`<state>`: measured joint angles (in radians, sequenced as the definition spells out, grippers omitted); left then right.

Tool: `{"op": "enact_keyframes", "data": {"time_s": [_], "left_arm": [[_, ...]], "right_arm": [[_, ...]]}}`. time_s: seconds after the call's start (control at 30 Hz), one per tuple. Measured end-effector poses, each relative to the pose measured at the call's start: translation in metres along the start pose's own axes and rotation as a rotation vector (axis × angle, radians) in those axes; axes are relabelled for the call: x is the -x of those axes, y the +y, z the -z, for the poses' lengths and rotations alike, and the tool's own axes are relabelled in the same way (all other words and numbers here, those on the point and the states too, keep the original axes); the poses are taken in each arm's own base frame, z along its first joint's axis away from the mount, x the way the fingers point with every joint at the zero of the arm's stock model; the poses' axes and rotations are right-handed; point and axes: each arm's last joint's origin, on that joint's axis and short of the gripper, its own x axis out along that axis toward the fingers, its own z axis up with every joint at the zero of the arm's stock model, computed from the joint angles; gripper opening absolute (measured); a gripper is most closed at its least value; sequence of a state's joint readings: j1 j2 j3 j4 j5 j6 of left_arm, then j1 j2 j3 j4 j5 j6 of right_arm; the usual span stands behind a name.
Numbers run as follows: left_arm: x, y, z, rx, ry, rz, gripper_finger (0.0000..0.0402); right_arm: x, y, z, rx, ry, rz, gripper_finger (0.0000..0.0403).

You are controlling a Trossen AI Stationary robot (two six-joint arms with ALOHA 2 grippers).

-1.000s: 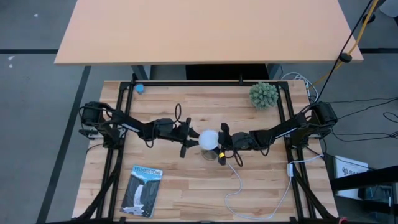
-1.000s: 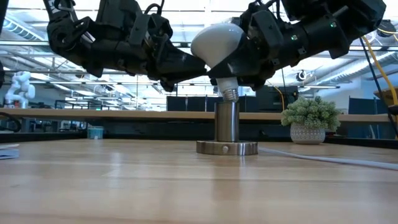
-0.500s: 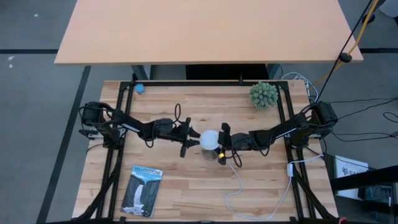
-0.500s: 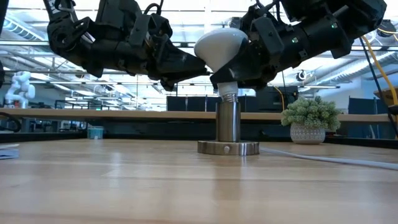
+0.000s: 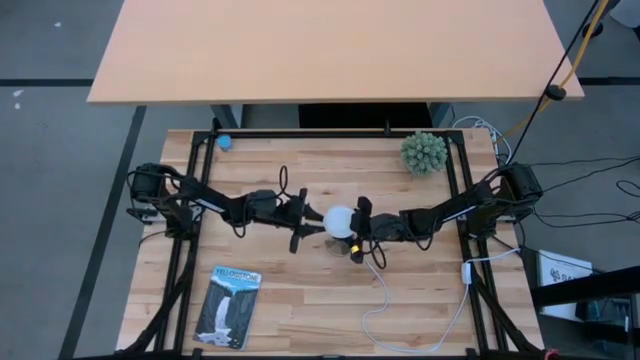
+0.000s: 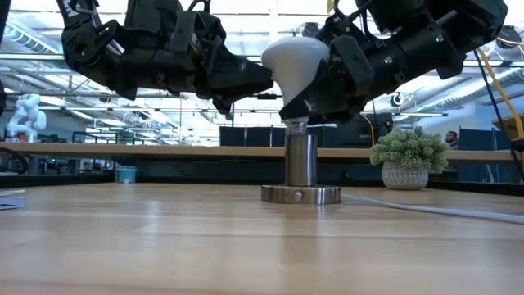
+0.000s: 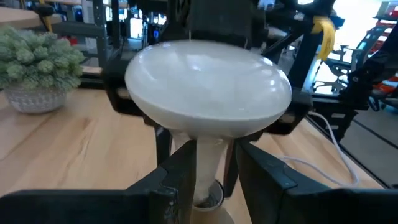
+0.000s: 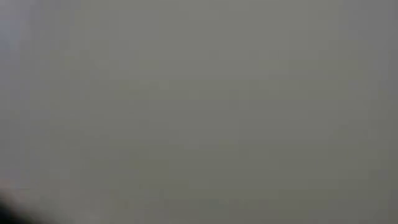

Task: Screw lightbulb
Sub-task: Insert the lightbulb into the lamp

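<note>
The white lightbulb (image 6: 295, 59) stands with its screw end in the top of the metal socket (image 6: 300, 160) at the table's middle, its dome leaning a little toward the table's left. It also shows in the high view (image 5: 338, 219) and the left wrist view (image 7: 208, 93). My left gripper (image 5: 316, 222) reaches in from the left and is part open at the bulb's neck. My right gripper (image 5: 358, 228) reaches in from the right and is opening at the dome. The right wrist view is filled with plain grey. My left gripper reaches toward the bulb's cone-shaped neck (image 7: 211, 155) just under the dome with its two fingers (image 7: 183, 174) part open. They come roughly level from the table's left. My right gripper has the dome's lower part (image 7: 283, 99) between its two fingers, one on each side. It comes from the table's right, slanting down. The bulb stands nearly upright with its screw end (image 6: 296, 124) in the socket.
The socket's round base (image 6: 300, 195) rests on the wood, and its white cord (image 5: 385, 300) runs toward the near right. A spiky green plant (image 5: 424, 152) stands at the far right, a printed leaflet (image 5: 228, 305) lies near left, and a small blue thing (image 5: 224, 142) is at the far left.
My right gripper has carried the bulb a little toward the table's right and down. The bulb has tipped from a clear lean to nearly upright. Its silvery screw end, bare above the socket before, has sunk into the socket top.
</note>
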<state>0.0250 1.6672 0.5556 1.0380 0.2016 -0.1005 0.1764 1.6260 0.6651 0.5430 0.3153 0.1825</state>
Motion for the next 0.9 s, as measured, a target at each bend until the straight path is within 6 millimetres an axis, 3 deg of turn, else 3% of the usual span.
{"op": "enact_keyframes", "data": {"time_s": [0.17,0.53,0.9], "left_arm": [[0.000,0.000,0.002,0.005,0.021,-0.003,0.0119],[0.000,0.001,0.005,0.011,0.052,-0.006,0.0119],[0.000,0.001,0.006,0.012,0.057,-0.007,0.0119]], "right_arm": [[0.000,0.000,0.000,0.010,0.004,-0.001,0.0242],[0.001,0.000,0.003,0.025,0.041,-0.001,0.0236],[0.021,-0.004,-0.011,0.011,0.066,0.007,0.0235]]}}
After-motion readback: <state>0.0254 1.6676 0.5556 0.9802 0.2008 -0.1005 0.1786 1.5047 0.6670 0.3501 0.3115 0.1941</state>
